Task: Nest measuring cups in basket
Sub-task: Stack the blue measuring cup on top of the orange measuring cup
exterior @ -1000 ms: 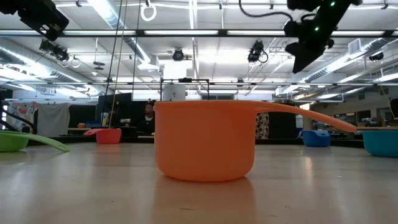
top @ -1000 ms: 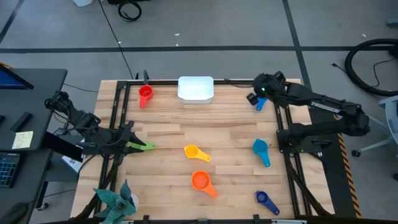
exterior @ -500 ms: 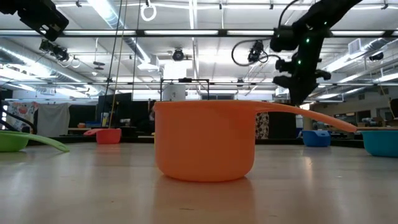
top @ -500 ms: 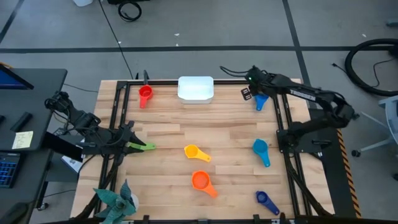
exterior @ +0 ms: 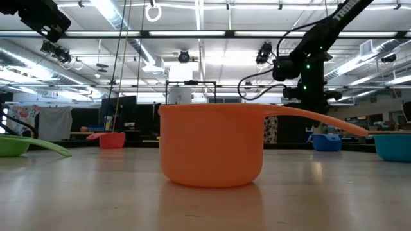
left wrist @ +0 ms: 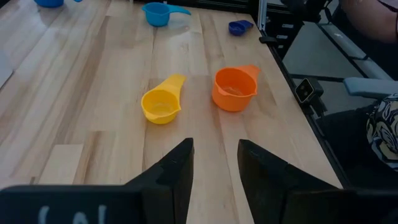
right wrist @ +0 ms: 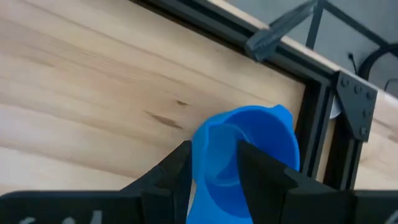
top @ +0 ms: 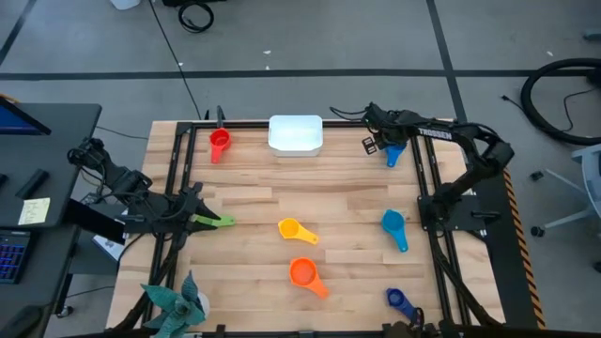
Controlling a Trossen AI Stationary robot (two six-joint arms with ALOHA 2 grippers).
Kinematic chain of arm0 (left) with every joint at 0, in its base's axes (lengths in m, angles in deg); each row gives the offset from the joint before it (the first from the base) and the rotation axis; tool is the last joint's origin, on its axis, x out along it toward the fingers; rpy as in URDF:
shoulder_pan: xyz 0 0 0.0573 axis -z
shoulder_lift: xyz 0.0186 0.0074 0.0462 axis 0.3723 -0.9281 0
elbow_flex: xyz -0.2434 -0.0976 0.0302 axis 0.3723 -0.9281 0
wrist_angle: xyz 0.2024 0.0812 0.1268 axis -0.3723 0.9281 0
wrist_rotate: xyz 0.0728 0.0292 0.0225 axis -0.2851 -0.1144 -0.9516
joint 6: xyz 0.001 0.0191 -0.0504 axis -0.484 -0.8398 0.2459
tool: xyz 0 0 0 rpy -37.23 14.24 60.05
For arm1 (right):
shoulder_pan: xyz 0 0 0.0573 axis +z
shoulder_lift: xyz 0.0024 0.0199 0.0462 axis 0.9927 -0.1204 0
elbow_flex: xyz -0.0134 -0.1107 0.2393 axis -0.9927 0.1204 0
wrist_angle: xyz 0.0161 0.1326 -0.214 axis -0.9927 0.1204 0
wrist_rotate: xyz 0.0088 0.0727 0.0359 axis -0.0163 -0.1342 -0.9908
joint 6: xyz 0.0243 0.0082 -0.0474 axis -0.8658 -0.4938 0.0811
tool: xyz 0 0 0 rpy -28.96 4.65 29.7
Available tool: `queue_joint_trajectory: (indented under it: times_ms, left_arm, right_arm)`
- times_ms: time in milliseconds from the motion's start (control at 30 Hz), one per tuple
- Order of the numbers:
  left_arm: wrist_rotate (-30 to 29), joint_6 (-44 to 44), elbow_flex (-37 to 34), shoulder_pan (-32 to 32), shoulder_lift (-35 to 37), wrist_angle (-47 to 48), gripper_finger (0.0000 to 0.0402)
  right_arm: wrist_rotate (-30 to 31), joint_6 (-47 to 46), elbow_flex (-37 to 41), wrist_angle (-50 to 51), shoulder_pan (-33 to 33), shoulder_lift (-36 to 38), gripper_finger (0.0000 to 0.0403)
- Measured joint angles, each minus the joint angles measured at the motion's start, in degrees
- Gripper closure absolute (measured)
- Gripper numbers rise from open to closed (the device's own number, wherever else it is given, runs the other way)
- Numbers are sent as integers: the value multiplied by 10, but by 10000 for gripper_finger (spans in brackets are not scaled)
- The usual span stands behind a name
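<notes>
Blue cup [right wrist: 245,155] at table's far right corner, beside the frame, now sits between the right gripper [top: 384,143] fingers; arm swung in over the last second, jaws apart, not clamped. Basket [top: 296,133] empty. Left gripper [left wrist: 213,168] parked open at left edge, near the green cup [top: 218,221]

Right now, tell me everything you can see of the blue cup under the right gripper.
The blue measuring cup is a small round plastic scoop, glossy and mid-blue, with a small lip on its rim. It sits upright and empty on the wooden table at the far right corner, beside the black frame rail. The right gripper hangs over it, fingers apart astride its rim; contact is not clear.
</notes>
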Motion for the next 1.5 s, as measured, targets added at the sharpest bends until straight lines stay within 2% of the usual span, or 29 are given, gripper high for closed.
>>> queue_joint_trajectory:
  times_ms: [600, 1500]
  left_arm:
    - [0, 0, 0, 0, 0, 0, 271]
    - [0, 3, 0, 0, 0, 0, 271]
  right_arm:
    - [-75, -22, 0, -7, -39, -17, 272]
    - [-86, -22, 0, -11, -46, -17, 273]
